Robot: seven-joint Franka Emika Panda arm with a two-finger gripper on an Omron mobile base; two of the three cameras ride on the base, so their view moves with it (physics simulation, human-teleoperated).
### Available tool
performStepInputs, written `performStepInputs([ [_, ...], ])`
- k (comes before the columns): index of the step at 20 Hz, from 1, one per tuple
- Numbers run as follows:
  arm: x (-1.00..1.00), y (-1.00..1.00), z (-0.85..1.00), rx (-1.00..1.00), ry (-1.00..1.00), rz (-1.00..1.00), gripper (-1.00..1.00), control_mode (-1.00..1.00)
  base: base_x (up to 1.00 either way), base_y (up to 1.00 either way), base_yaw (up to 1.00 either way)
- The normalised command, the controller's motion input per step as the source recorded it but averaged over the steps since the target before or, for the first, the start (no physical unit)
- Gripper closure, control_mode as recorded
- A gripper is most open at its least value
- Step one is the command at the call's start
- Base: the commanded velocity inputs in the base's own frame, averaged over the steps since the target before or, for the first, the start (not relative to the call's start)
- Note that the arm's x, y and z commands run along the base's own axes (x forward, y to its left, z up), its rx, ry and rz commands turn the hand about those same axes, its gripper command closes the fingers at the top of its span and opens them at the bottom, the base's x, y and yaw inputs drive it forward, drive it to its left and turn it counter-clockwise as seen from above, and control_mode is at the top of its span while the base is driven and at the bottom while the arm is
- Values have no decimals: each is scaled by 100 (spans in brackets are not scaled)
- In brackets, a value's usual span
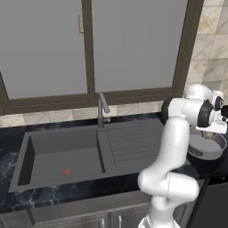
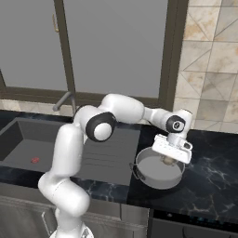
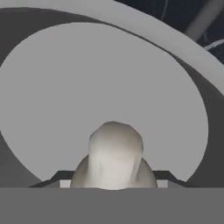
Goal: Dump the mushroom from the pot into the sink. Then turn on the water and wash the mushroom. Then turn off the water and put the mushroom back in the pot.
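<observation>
Mushroom [image 3: 114,159] sits inside pot [image 2: 151,173] on counter, right of sink [image 1: 58,156]. Gripper [image 2: 168,160] reaches down into pot, seemingly closed around mushroom, finger gap hidden. Should lift straight up, clearing rim, before swinging toward basin.

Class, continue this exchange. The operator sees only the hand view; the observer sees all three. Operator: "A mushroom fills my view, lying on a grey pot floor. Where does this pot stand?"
Observer: The pot stands on the dark counter, right of the sink and its drainboard.
Operator: Is water running?
Observer: No stream shows at the faucet.
Operator: How does my end effector come at the mushroom?
Observer: The end effector points down into the pot from above.
</observation>
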Motion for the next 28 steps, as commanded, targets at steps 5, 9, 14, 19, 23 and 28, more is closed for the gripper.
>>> performStepInputs([
  [5,-1,36,-3,0,-9,0,-100,-100,0,0,0],
  [9,3,21,-6,-1,-5,-1,-100,-100,0,0,0],
  [14,0,1,-2,-4,-6,-1,-100,-100,0,0,0],
  [19,0,0,0,-7,-9,-2,-100,-100,0,0,0],
  [23,-8,0,24,-7,-13,-3,-100,-100,0,0,0],
  [28,-37,0,60,-10,-22,-3,-100,-100,0,0,0],
])
